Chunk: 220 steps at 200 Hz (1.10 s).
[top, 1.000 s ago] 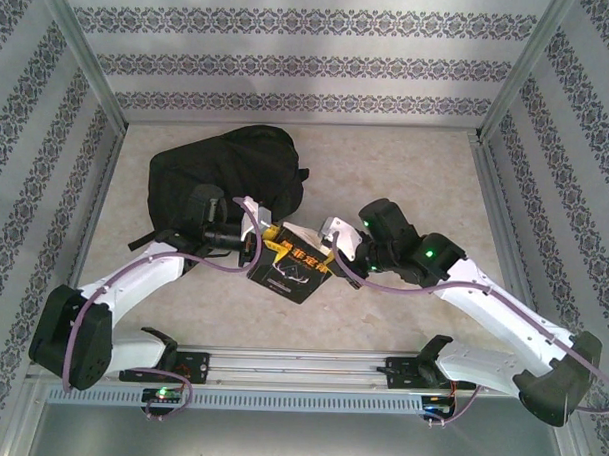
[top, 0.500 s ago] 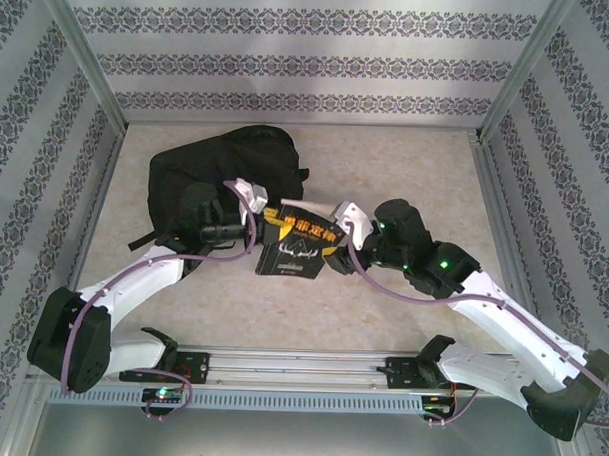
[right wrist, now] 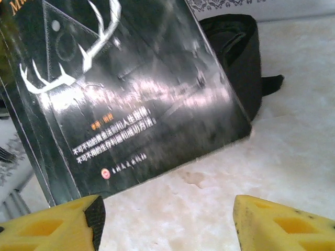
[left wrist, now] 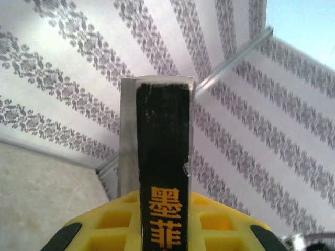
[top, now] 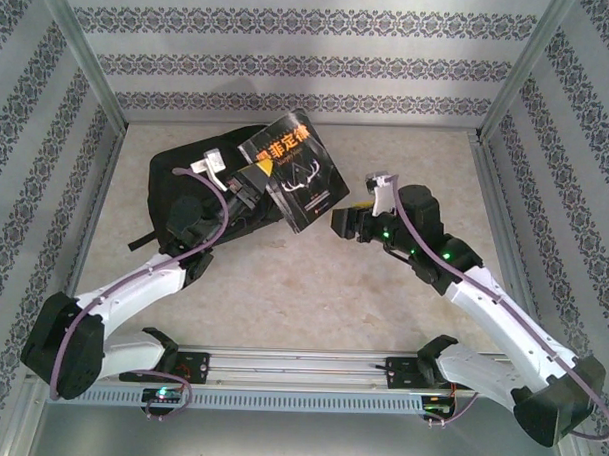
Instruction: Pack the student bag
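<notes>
Above the table (top: pixel 382 291), the left gripper (top: pixel 254 181) holds a black book (top: pixel 296 173) aloft, its yellow fingers (left wrist: pixel 115 222) pressed onto the upper spine, so the volume stands nearly upright with its antler cover facing the camera overhead. The student bag (top: pixel 171 178) lies slumped on the table at about ten o'clock, directly beneath and behind the raised book, and its opening cannot be made out from here. At four o'clock of the book the right gripper (top: pixel 343 221) hangs just clear of the cover with its jaws spread wide and nothing between them. Its wrist view shows the book (right wrist: pixel 136 89) filling the foreground and the bag (right wrist: pixel 238 57) behind it at two o'clock. To my eye the step in hand is regrasping the book between the two grippers. Done well, that calls for a firm pinch, since a book gripped only at the spine may swing or twist. The free right gripper looks well placed to grip the book's lower edge.
</notes>
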Motion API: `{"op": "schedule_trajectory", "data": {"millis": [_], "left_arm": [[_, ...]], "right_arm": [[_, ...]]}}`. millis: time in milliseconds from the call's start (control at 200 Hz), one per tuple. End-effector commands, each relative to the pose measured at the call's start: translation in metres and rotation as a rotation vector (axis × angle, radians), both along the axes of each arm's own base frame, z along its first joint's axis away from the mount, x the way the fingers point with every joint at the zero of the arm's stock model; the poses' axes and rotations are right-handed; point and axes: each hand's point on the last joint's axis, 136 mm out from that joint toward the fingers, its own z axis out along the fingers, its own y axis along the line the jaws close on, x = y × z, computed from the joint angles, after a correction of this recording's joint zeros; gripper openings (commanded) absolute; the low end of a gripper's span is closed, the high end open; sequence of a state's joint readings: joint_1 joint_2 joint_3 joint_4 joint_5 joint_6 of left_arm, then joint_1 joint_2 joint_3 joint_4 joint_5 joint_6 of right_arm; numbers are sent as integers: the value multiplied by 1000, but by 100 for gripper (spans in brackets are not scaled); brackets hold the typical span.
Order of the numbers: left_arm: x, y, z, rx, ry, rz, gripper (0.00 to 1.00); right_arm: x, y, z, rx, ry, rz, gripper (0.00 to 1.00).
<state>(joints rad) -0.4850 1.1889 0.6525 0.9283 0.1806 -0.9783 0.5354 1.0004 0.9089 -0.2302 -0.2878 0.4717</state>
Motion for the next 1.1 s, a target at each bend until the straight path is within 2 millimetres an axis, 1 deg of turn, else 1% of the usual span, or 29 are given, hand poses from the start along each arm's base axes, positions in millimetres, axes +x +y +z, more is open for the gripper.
{"op": "schedule_trajectory", "data": {"millis": [0, 95, 200, 210, 295, 450, 645, 729, 809, 899, 949, 1094], "left_arm": [[-11, 35, 55, -276, -76, 91, 0], [-9, 34, 55, -312, -58, 76, 0], [-9, 39, 55, -341, -49, 99, 0], [-9, 39, 55, -346, -50, 101, 0], [-8, 48, 56, -392, -50, 132, 0], [-9, 50, 67, -426, -63, 127, 0], [-10, 51, 80, -442, -81, 124, 0], [-11, 51, 82, -449, -82, 121, 0], [-11, 52, 83, -458, -82, 121, 0], [-13, 53, 84, -458, -84, 123, 0], [-14, 54, 84, -456, -83, 125, 0], [-14, 52, 79, -449, -60, 120, 0]], "right_arm": [[5, 9, 43, 260, 59, -16, 73], [8, 19, 59, 427, 164, 26, 78], [14, 39, 71, 614, 256, 106, 85], [14, 41, 69, 625, 280, 107, 86], [19, 52, 67, 671, 340, 128, 87], [22, 57, 66, 714, 362, 95, 94], [22, 86, 69, 822, 444, 162, 96], [23, 98, 70, 858, 461, 186, 96], [26, 105, 74, 904, 453, 197, 94], [31, 102, 82, 989, 405, 187, 90], [33, 98, 90, 1027, 357, 189, 88], [34, 88, 107, 1041, 234, 180, 74]]}}
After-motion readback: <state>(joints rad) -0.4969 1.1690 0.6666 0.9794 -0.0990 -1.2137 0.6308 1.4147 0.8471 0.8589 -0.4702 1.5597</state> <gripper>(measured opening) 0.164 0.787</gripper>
